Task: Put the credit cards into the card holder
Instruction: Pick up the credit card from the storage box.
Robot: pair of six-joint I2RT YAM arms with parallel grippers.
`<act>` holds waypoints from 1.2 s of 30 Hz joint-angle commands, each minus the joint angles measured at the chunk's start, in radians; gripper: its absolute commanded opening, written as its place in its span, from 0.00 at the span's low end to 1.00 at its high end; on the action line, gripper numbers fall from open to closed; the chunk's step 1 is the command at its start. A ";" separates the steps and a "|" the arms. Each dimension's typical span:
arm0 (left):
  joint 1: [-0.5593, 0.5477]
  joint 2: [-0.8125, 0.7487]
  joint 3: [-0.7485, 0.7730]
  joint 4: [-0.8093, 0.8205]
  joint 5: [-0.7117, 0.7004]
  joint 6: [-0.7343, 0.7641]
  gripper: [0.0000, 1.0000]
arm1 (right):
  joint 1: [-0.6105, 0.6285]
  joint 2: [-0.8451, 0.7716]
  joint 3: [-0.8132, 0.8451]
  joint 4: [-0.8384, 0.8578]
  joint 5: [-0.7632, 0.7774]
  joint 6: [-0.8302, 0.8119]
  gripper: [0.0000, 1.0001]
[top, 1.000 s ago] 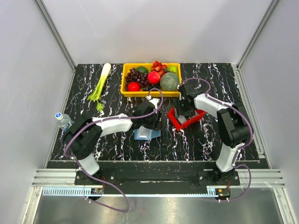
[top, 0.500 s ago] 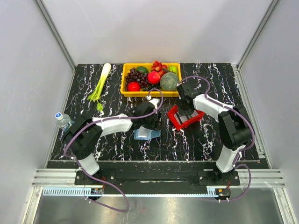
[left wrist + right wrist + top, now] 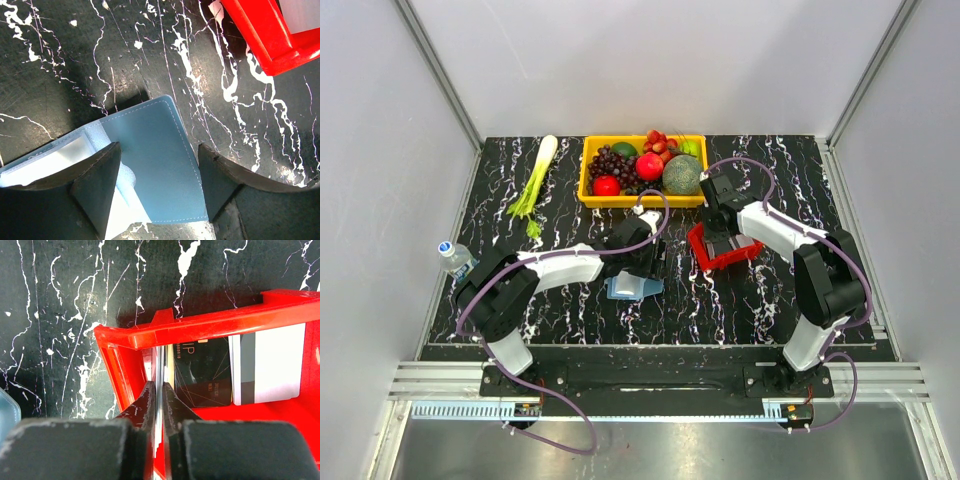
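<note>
The thin card (image 3: 158,365) shows only its edge, face unreadable — the right tool (image 3: 157,387) is pinched together on it by the red tray (image 3: 210,327)'s left wall. A dark card (image 3: 202,372) and a white-and-grey card (image 3: 267,365) lie flat inside. The left tool (image 3: 157,182), fingers apart, straddles the blue card holder (image 3: 155,150) — partly covered — on the table (image 3: 60,65) left of the tray.

card holder (image 3: 155,165): left end cropped | red tray (image 3: 270,40): mostly cropped (top right)

The card holder (image 3: 625,288) lies on my table (image 3: 770,300), left of the tray (image 3: 705,256). The cards (image 3: 205,372) lie in the tray. A fruit box (image 3: 584,186) sits behind.
</note>
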 commanded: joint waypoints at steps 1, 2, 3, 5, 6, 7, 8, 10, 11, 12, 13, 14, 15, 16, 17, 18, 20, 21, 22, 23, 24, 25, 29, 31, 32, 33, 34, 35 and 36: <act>0.006 -0.003 -0.004 0.019 0.017 0.009 0.67 | 0.000 -0.056 0.002 -0.024 0.011 -0.001 0.14; 0.006 -0.003 -0.002 0.019 0.017 0.009 0.67 | 0.000 -0.053 0.002 -0.023 0.011 -0.001 0.14; 0.004 -0.001 -0.001 0.020 0.020 0.009 0.67 | 0.000 -0.050 0.005 -0.024 0.014 -0.001 0.14; 0.006 0.002 0.002 0.020 0.025 0.010 0.67 | 0.000 -0.041 0.008 -0.024 0.029 0.006 0.15; 0.006 0.000 0.003 0.020 0.028 0.010 0.67 | 0.000 -0.039 0.008 -0.027 0.037 0.008 0.13; 0.006 0.000 0.004 0.019 0.027 0.012 0.67 | 0.000 -0.041 0.007 -0.029 0.043 0.009 0.13; 0.004 -0.001 0.004 0.014 0.025 0.012 0.67 | 0.000 -0.044 0.008 -0.028 0.051 0.012 0.13; 0.004 -0.004 0.003 0.014 0.021 0.013 0.68 | 0.000 -0.052 0.008 -0.028 0.055 0.011 0.13; 0.006 -0.004 0.001 0.014 0.019 0.013 0.68 | 0.000 -0.053 0.011 -0.027 0.055 0.011 0.14; 0.004 -0.003 0.002 0.014 0.020 0.012 0.67 | 0.000 -0.055 0.013 -0.027 0.058 0.012 0.16; 0.004 -0.003 0.003 0.014 0.022 0.012 0.67 | 0.000 -0.055 0.014 -0.031 0.058 0.011 0.17; 0.006 -0.001 0.003 0.016 0.022 0.010 0.68 | 0.000 -0.055 0.014 -0.029 0.058 0.009 0.16; 0.006 0.000 0.003 0.016 0.024 0.010 0.68 | 0.000 -0.053 0.014 -0.031 0.058 0.008 0.16; 0.006 0.000 0.006 0.016 0.025 0.010 0.68 | 0.000 -0.050 0.014 -0.031 0.060 0.011 0.17; 0.006 0.000 0.004 0.016 0.028 0.010 0.68 | 0.000 -0.045 0.014 -0.029 0.063 0.011 0.19; 0.006 0.000 0.006 0.014 0.028 0.010 0.68 | -0.002 -0.042 0.016 -0.032 0.061 0.011 0.21; 0.006 0.000 0.007 0.014 0.028 0.010 0.68 | 0.000 -0.038 0.013 -0.034 0.063 0.011 0.20; 0.006 0.000 0.009 0.014 0.030 0.012 0.68 | 0.000 -0.036 0.014 -0.035 0.064 0.015 0.21; 0.004 0.002 0.010 0.012 0.031 0.012 0.68 | 0.000 -0.038 0.014 -0.037 0.069 0.016 0.21; 0.004 0.003 0.012 0.014 0.033 0.013 0.68 | 0.001 -0.039 0.013 -0.037 0.072 0.019 0.21; 0.006 0.003 0.009 0.014 0.033 0.013 0.68 | 0.000 -0.042 0.011 -0.037 0.077 0.019 0.19; 0.006 0.003 0.012 0.014 0.031 0.015 0.68 | 0.000 -0.047 0.011 -0.037 0.081 0.020 0.18; 0.006 0.008 0.013 0.012 0.037 0.015 0.68 | 0.000 -0.056 0.014 -0.035 0.094 0.009 0.15; 0.004 0.010 0.012 0.016 0.039 0.013 0.68 | 0.000 -0.053 0.025 -0.047 0.104 0.003 0.15; 0.004 0.010 0.013 0.014 0.040 0.013 0.68 | -0.002 -0.050 0.031 -0.057 0.113 0.002 0.15; 0.006 0.011 0.013 0.016 0.043 0.013 0.68 | 0.000 -0.045 0.034 -0.061 0.114 -0.006 0.13; 0.006 0.011 0.013 0.012 0.044 0.013 0.68 | 0.000 -0.042 0.036 -0.064 0.124 -0.007 0.11; 0.004 0.013 0.013 0.012 0.042 0.016 0.68 | 0.000 -0.039 0.036 -0.070 0.132 -0.008 0.11; 0.006 0.011 0.013 0.014 0.044 0.015 0.68 | 0.000 -0.035 0.039 -0.070 0.137 -0.009 0.11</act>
